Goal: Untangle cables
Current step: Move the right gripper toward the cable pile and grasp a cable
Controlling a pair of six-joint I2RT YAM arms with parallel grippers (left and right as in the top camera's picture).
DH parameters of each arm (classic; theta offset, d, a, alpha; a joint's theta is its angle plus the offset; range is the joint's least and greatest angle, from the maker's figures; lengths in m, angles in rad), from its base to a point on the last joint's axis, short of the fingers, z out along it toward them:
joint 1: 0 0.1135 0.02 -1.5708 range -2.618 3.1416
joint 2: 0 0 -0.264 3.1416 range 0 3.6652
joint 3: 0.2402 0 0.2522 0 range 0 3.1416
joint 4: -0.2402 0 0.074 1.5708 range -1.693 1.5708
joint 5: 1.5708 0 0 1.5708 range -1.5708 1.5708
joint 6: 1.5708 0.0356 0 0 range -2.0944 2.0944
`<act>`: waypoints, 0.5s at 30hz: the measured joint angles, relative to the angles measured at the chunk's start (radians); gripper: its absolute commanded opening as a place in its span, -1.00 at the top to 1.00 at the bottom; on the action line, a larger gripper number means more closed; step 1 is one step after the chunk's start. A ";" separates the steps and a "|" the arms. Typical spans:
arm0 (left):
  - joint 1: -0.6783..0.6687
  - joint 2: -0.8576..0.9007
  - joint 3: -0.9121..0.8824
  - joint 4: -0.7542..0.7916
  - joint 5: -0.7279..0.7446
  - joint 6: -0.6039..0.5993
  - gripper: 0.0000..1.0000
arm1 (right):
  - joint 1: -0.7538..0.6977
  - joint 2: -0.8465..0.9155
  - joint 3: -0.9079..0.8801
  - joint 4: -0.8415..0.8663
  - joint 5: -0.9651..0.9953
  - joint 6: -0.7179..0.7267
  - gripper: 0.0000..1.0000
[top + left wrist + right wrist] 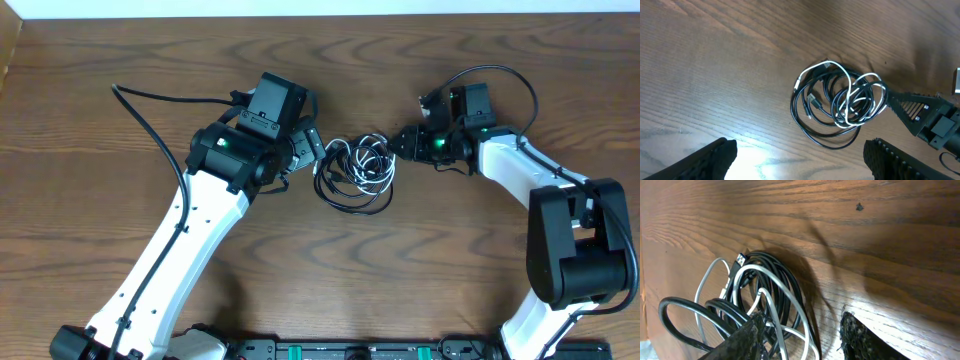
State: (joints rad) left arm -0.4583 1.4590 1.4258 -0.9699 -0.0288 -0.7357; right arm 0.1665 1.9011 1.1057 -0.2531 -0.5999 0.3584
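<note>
The cables lie in one tangled bunch at the table's middle: a white cable looped through black cables. My left gripper is open and empty at the bunch's left edge; in the left wrist view its fingers stand wide apart, short of the bunch. My right gripper is open at the bunch's right edge. In the right wrist view its fingers straddle a white cable loop and black strands. The right gripper also shows in the left wrist view.
The wooden table lies all round the bunch. Thick black arm cables run at the far left and over the right arm. The right arm's base stands at the right.
</note>
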 measured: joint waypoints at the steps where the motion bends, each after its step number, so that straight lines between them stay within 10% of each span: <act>1: 0.000 0.000 0.000 0.000 0.000 0.000 -0.73 | 0.000 0.000 0.000 -0.001 -0.002 0.003 0.21; 15: 0.000 0.000 0.000 0.000 0.000 0.000 -0.74 | 0.097 0.000 0.000 -0.010 0.059 0.005 0.98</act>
State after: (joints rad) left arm -0.4583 1.4590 1.4258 -0.9703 -0.0288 -0.7357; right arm 0.2630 1.9011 1.1057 -0.2634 -0.5411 0.3634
